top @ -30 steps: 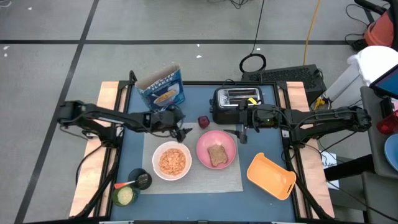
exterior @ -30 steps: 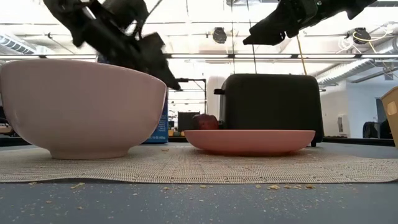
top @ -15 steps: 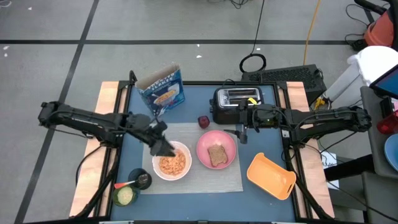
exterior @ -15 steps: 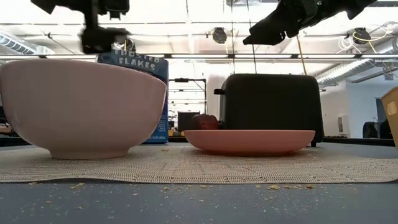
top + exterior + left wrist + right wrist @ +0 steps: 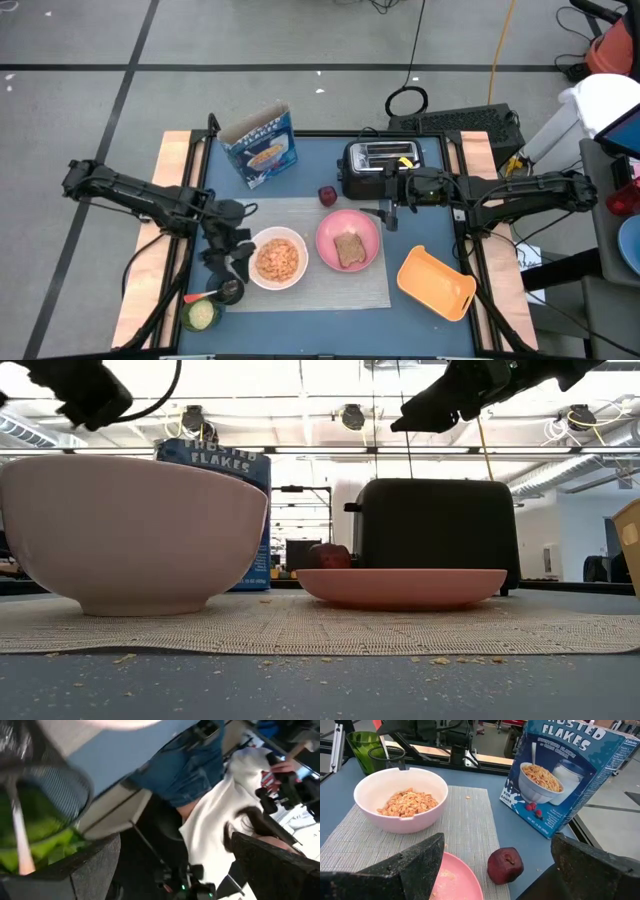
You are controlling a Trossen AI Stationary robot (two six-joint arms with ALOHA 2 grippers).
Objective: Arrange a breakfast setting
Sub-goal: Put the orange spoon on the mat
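We note the grey mat (image 5: 310,290) lying on the blue table (image 5: 420,315), with the white bowl (image 5: 277,258) on its left part and the pink plate (image 5: 347,241) on its right part, the two just beside each other. The bowl holds orange-brown cereal flakes (image 5: 407,803). A brown toast slice (image 5: 349,249) lies flat on the plate. The small dark red fruit (image 5: 327,195) sits on the bare table just off the mat's far edge, between the cereal box (image 5: 261,147) and the black toaster (image 5: 382,167). The yellow-orange dish (image 5: 436,283) lies on the table to the right of the mat, near its corner.

The left gripper (image 5: 229,268) is at the mat's left edge, just beside the bowl and above the small dark cup (image 5: 228,290) and the green cup (image 5: 201,315); in its wrist view the fingers (image 5: 75,870) are spread apart with nothing between them. A red-orange handle stands in the dark cup; we cannot tell whether it is the spoon.

The right gripper (image 5: 389,214) hovers near the plate's far right rim, in front of the toaster, its fingers (image 5: 415,865) spread wide and empty.
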